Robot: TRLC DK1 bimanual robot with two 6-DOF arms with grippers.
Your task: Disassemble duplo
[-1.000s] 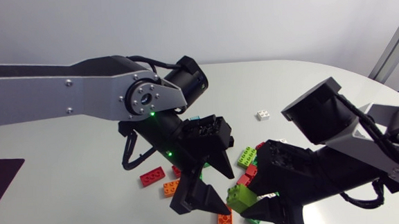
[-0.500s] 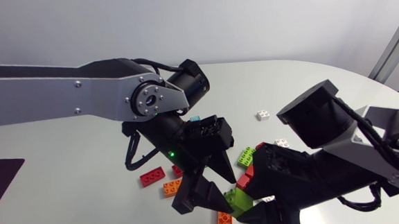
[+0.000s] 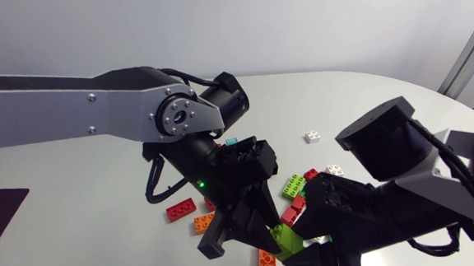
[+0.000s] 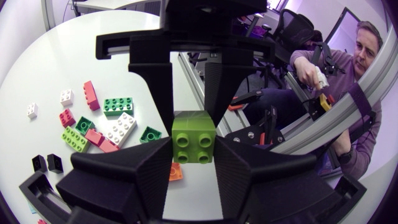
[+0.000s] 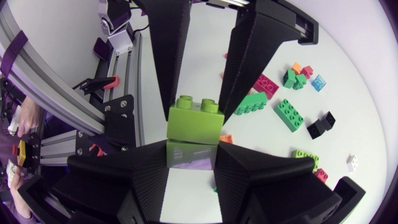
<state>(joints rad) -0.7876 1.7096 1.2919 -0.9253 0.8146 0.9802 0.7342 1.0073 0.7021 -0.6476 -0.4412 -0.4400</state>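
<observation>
— How many grippers are on it?
— Both. The left gripper [image 4: 194, 154] and the right gripper [image 5: 191, 163] meet tip to tip. Each has its fingers clamped from two sides on the one lime-green stack [image 3: 285, 239]. The stack is two bricks high in the right wrist view and is held above the table [image 3: 100, 183] at 6 o'clock in the head view.
— Loose bricks round it?
— One green brick [image 3: 293, 186] at 12 and two white bricks [image 3: 312, 137] toward 1. One red brick [image 3: 180, 209] and one orange brick [image 3: 203, 223] lie between 9 and 10, with a second orange brick [image 3: 267, 265] at 7. The left wrist view adds two black bricks [image 4: 46, 163] side by side.
— Room?
— White tabletop runs out to 12 and 10. The rounded rim curves by at 2. In the left wrist view the near rim passes just behind the stack.
</observation>
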